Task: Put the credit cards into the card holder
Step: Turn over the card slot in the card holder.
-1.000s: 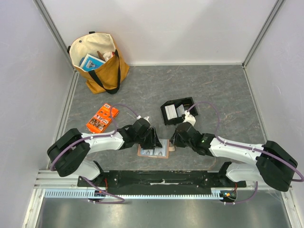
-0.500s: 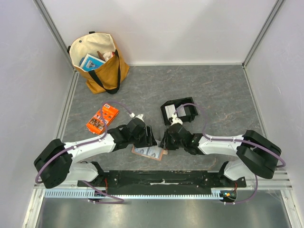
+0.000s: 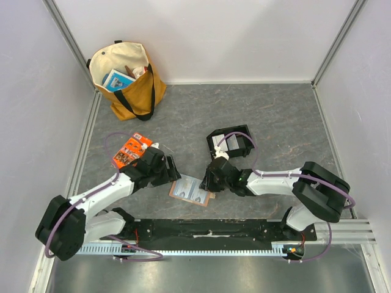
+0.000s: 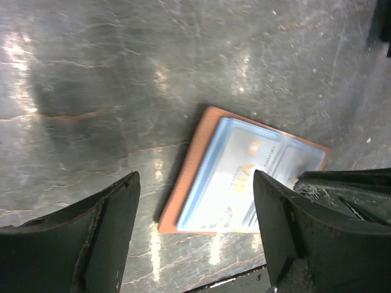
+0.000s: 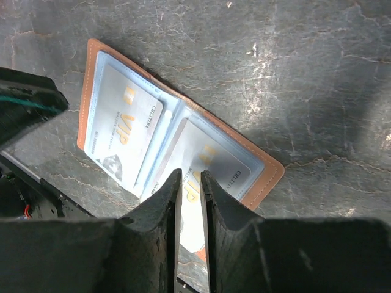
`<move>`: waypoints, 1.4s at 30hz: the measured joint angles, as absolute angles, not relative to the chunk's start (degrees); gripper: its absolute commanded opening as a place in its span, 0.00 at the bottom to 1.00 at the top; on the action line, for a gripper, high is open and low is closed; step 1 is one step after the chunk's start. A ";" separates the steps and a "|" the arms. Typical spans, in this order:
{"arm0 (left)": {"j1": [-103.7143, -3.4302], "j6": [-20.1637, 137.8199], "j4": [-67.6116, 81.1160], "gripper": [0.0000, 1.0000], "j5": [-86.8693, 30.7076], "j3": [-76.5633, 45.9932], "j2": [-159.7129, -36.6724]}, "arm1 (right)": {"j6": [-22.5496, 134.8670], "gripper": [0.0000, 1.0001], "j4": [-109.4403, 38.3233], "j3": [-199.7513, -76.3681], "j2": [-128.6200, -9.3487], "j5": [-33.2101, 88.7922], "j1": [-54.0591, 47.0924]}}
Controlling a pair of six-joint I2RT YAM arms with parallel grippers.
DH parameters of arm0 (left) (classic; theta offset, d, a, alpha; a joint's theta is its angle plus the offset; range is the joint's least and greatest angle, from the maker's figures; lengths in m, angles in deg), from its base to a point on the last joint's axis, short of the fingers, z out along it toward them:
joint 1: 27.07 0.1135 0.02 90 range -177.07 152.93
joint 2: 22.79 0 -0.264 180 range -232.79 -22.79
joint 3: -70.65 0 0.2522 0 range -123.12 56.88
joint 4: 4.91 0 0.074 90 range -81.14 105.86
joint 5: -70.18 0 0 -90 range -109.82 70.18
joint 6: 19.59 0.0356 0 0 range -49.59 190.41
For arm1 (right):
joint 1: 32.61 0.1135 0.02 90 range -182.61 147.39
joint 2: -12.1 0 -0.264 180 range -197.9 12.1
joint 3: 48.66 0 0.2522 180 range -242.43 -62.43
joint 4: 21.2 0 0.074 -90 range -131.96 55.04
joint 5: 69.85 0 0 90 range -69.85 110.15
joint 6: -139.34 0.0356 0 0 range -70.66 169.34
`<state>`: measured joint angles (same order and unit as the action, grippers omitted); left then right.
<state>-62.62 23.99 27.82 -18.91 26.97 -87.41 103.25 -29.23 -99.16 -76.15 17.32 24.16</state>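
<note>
Open flat on the grey marbled surface, near its front edge and between the two arms: the card holder, tan outside, pale-blue slotted face up. Tucked into that face, side by side: two credit cards, white with gold VIP lettering, one to each pocket.

Just left of the holder and slightly behind it: the left pincer, spread wide and gripping nothing. Between its dark fingers, only bare surface and the holder's nearer half. No contact with the holder, so far as the wrist view shows.

At the holder's right end: the right pincer, drawn narrow, fingertips over the right-hand card. Possibly pinching that card, given the pale strip down the slit between them. Hard to tell from this angle whether truly clamped or merely held over it.

Behind the right arm, well apart from the holder: a black tray, partly crossed by a purple cable. Beside the left arm's wrist, on its outer side: an orange packet, lying flat. Far back in the left corner: a tan-and-cream tote bag, standing open with items inside.
</note>
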 measured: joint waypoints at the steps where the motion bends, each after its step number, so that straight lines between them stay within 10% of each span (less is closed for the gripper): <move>1: -61.18 24.67 27.93 0.82 -19.37 27.48 -86.82 | 103.36 0.25 -29.47 -99.24 -76.15 16.97 24.12; 11: -57.01 28.58 20.60 0.74 -30.58 31.32 -88.52 | 103.54 0.24 -29.49 -99.48 -76.74 16.84 22.20; 21: -53.14 29.79 11.97 0.35 -38.47 35.15 -91.12 | 103.43 0.24 -29.42 -99.59 -76.89 16.69 21.89; 42: -52.55 24.89 -1.21 0.26 -50.34 40.57 -87.89 | 103.12 0.25 -29.36 -99.64 -76.89 15.81 21.23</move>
